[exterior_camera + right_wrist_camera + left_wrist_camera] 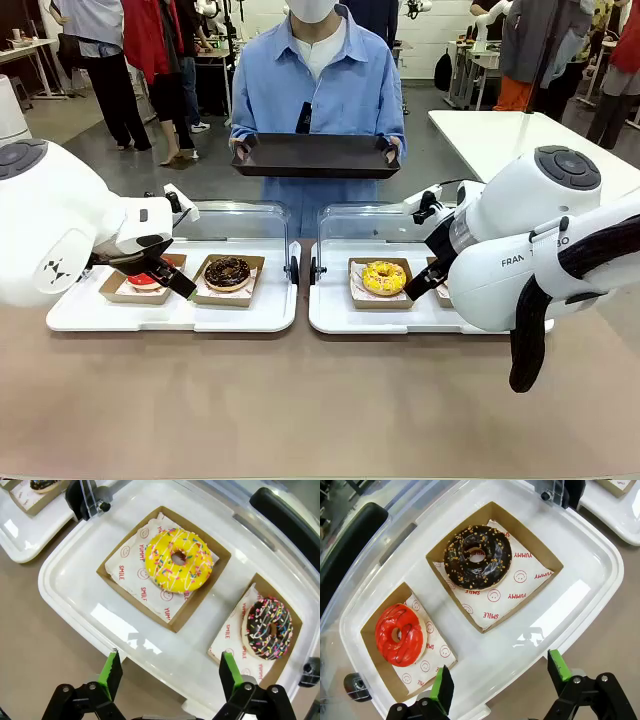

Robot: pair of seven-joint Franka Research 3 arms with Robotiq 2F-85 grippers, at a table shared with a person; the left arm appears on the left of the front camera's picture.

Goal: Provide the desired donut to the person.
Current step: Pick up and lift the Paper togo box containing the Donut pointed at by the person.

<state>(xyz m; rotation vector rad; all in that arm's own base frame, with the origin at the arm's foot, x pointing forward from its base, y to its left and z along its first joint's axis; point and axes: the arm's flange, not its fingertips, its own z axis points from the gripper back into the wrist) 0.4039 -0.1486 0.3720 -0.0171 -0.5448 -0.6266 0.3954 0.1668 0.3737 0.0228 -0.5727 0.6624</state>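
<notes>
The left gripper [500, 675] was held wide open and empty near the red donut [399, 634]; the right gripper [170, 662] likewise near the yellow donut [179, 561]. A black tray [316, 156] was held by the person [318, 80].

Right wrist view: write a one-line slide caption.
Open right gripper hovers above white tray with yellow donut and chocolate sprinkled donut.

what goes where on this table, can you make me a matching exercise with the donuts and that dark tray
Things:
1. red donut
2. chocolate donut with nut crumbs
3. yellow donut
4. black tray

Places:
a. held up by the person
b. in the right white container
c. in the left white container, box at its outer end
d. in the left white container, box nearer the table's middle

Pairs: 1-c, 2-d, 3-b, 4-a
</notes>
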